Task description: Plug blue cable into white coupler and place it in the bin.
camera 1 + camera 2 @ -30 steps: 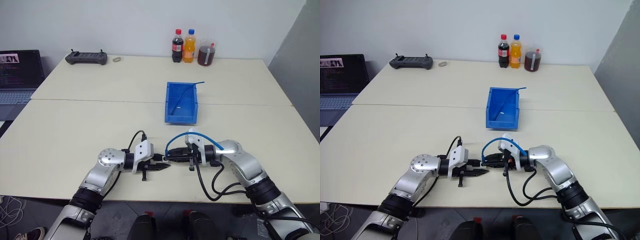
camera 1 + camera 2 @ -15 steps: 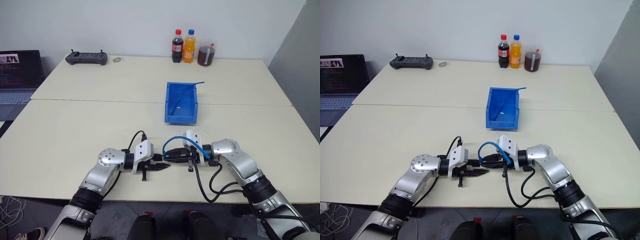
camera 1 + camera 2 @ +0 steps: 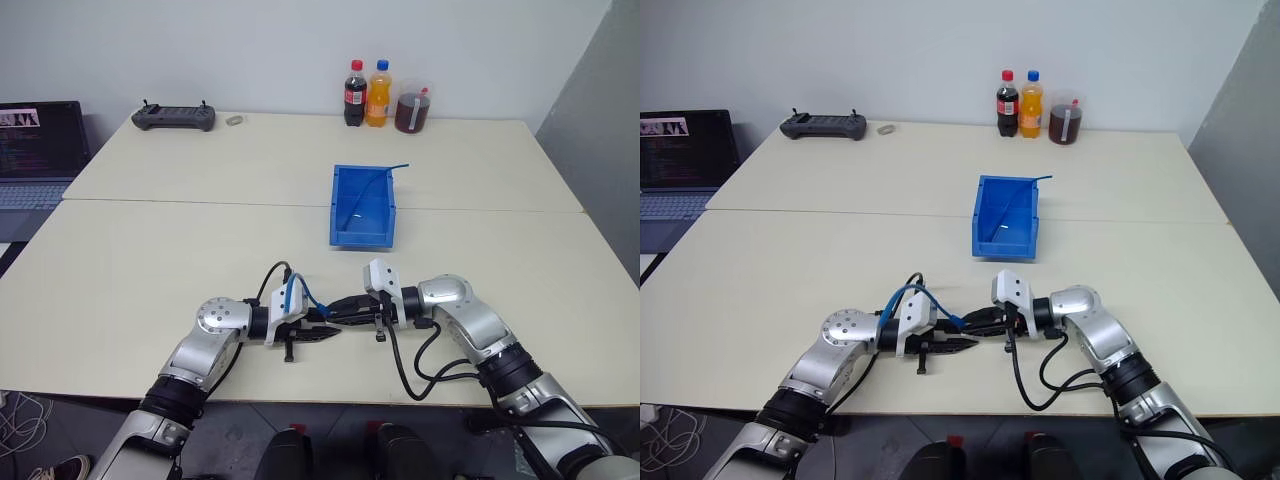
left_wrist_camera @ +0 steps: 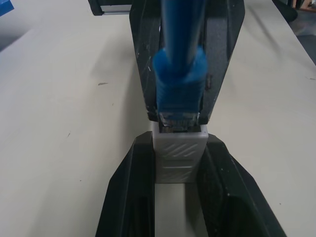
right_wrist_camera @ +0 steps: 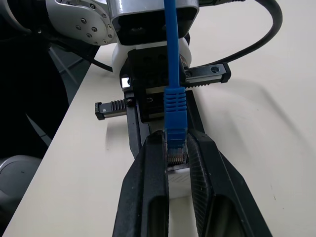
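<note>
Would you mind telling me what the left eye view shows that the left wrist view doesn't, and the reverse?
Left eye view adds: the bin with a second cable in it, drinks and a controller at the far edge, and a laptop off to the left.
Left wrist view adds: the coupler held in the left gripper, with the plug meeting its end.
Both share: the cable, the two grippers, the right gripper facing the left, and the table.
</note>
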`<state>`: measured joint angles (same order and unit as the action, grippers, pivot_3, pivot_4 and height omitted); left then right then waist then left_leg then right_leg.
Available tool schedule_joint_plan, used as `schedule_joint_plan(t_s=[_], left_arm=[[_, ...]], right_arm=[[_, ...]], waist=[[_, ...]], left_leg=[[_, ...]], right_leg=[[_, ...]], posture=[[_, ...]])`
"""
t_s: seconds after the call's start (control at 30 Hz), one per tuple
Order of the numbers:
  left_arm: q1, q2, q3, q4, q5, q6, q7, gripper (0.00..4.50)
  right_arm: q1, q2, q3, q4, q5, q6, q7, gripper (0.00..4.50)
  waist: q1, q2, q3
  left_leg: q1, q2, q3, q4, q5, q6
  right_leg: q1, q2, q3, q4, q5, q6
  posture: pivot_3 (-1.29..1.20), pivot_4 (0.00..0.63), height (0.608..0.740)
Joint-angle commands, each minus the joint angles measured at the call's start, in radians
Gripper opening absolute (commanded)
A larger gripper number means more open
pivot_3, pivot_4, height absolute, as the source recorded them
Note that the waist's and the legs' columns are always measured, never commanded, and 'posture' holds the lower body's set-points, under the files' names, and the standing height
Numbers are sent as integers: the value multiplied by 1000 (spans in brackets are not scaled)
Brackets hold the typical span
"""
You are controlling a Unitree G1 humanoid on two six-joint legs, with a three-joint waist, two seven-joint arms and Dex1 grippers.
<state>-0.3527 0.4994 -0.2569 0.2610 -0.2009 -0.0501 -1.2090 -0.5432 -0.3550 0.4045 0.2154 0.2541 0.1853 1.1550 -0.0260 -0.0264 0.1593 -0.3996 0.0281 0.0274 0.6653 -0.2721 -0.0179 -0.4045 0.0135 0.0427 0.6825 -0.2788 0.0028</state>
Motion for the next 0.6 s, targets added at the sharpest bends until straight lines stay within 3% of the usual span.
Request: schedule_joint_plan(t_s=[0.03,0.6], left_arm=[[10,5,11,-24,-2,-8,-5,782],[-5,3,13,-9,2,-17,-10,782]], right_arm=[[12,-52,-23,32,-42,27,-2,273],[58,-74,-58,-49,-15,91,-17,273]], waist=[[0,0,0],[0,0,0]], left_leg=[[0,0,0,0,0,0],[0,0,0,0,0,0]], right_leg=[[0,0,0,0,0,0],[0,0,0,0,0,0]], posture=[[0,150,740],[0,150,740]])
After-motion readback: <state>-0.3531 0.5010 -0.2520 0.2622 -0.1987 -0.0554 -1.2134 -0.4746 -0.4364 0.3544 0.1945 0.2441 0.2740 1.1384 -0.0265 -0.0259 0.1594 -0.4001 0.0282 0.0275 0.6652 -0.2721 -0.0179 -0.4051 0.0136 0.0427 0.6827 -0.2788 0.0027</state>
